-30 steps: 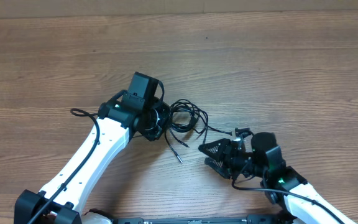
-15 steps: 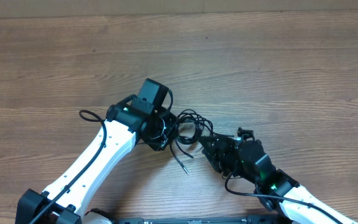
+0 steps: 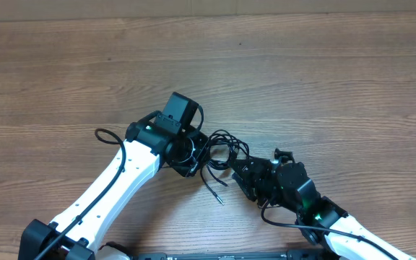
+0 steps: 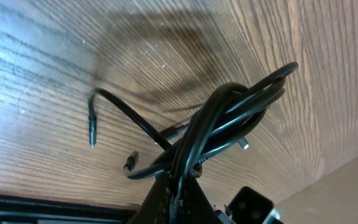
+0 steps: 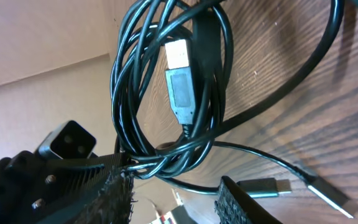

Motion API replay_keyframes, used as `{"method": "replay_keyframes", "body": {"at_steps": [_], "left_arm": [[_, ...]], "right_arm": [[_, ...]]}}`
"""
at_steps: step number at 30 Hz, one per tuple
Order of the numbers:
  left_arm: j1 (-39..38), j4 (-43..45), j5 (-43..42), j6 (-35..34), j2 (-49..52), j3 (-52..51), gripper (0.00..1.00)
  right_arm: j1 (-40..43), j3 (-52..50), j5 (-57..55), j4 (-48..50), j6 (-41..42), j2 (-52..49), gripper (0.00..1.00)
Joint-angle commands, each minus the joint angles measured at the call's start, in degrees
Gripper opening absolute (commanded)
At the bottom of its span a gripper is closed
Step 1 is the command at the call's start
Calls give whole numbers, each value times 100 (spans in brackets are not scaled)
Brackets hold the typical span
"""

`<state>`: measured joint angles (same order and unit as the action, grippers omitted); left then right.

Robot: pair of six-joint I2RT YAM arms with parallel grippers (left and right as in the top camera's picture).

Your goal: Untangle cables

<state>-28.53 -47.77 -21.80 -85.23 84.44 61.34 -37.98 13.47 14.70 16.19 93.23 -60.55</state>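
Grained wood table [image 3: 323, 87]; left gripper [image 4: 176, 186] pinches looped glossy black cables [image 4: 229, 118], right gripper [image 5: 176, 193] agape

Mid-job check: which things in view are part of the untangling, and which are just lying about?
Part of the job:
- cables, bunched in one tangle
- flat plug inside the loops
- loose end hanging above the wood

Not part of it:
- table
- thick wire on the left arm
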Motion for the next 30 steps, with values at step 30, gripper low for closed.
{"method": "replay_keyframes", "body": {"at_steps": [30], "left_arm": [[-66,46,-1084,-715,-57,83,4]], "right_arm": [[-31,0,-1167,-1624,1003,-2,4]]}}
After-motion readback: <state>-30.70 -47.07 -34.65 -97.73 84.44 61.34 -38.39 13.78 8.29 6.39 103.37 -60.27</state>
